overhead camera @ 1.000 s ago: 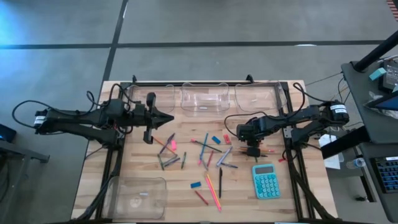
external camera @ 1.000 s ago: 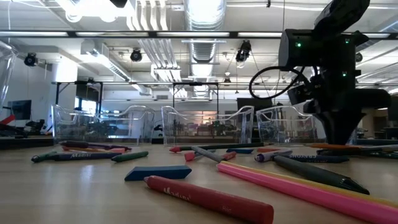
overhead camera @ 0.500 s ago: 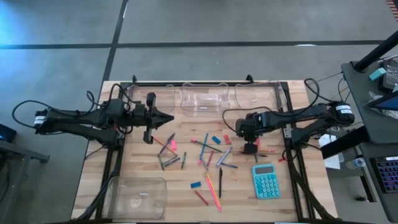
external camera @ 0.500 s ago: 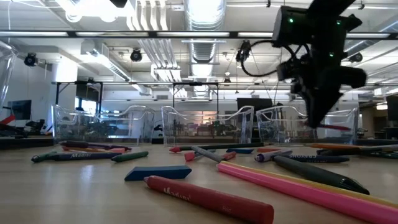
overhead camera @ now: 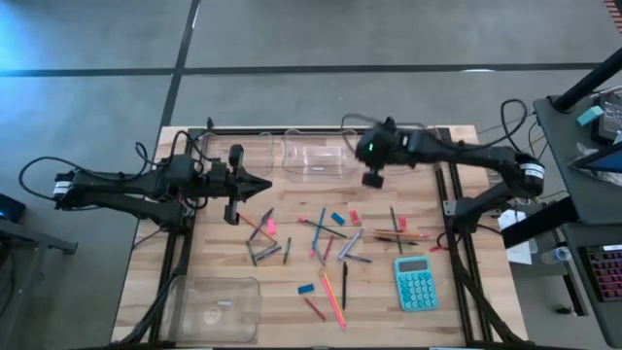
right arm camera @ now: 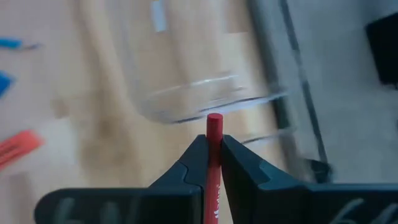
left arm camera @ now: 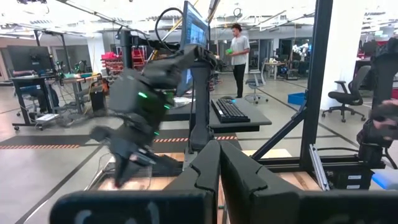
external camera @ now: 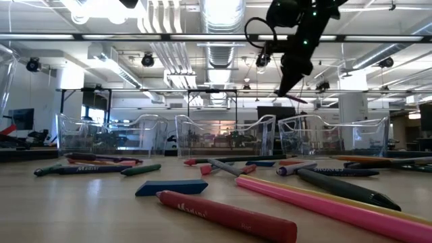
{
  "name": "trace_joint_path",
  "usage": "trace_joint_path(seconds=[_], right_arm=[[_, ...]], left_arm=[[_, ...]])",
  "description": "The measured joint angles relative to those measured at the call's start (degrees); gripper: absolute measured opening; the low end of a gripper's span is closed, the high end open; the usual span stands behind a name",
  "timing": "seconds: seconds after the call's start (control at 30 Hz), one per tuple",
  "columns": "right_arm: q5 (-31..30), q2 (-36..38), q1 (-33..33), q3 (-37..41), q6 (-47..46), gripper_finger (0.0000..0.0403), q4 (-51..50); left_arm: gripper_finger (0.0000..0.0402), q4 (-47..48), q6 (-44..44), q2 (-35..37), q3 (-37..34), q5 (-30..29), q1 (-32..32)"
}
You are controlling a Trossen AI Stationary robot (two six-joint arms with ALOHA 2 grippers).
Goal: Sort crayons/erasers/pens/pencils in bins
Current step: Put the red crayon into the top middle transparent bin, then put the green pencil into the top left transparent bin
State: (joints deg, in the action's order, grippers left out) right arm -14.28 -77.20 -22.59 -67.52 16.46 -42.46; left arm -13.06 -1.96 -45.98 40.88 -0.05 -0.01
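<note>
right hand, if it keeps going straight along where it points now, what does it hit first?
Most likely the clear bin directly ahead of the right hand, which is shut on a red pencil. The pencil's tip would meet the bin's rim first. Depth is unclear from the wrist view, so it may instead clear the rim and drop inside.

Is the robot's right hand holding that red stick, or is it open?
Holding it. The right hand is shut on a red stick, whose tip pokes out between the fingers, up above the table near a clear bin.

Red pencil (right arm camera: 214,134); teal calculator (overhead camera: 415,283); clear bins (overhead camera: 315,153).
</note>
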Motion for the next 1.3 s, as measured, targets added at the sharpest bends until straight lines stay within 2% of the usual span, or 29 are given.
trace_joint_path(seconds=[0.1,0.27,0.33,0.47,0.93,1.07,1.3], right_arm=[[3.95,-0.79,-5.84,-1.46,1.14,0.0028,1.05],[23.42,-3.46,-11.86,-1.47,0.81,0.0028,11.1],[27.07,-5.18,-11.95,-1.47,-0.42,0.0028,16.26],[28.28,-9.12,-11.93,-2.09,-1.48,0.0028,22.59],[28.26,-23.57,-11.98,-9.11,-0.98,0.0032,21.62],[28.26,-25.04,-11.96,-10.07,-0.13,0.0055,21.86],[27.78,-24.01,-11.96,-10.0,-0.87,0.012,20.76]], left_arm=[[0.0,-0.02,0.0,0.0,0.0,0.0,0.0],[0.0,-0.16,0.0,0.0,0.03,0.0,0.0],[0.0,-0.35,0.0,0.0,0.13,0.0,0.0],[0.0,-0.48,0.0,0.0,0.09,0.0,0.0],[0.0,-1.15,0.0,0.0,0.02,0.0,0.0],[0.0,-1.53,0.0,-0.12,0.02,0.0,0.0],[0.0,-1.95,0.0,-1.23,0.02,-0.02,0.0]])
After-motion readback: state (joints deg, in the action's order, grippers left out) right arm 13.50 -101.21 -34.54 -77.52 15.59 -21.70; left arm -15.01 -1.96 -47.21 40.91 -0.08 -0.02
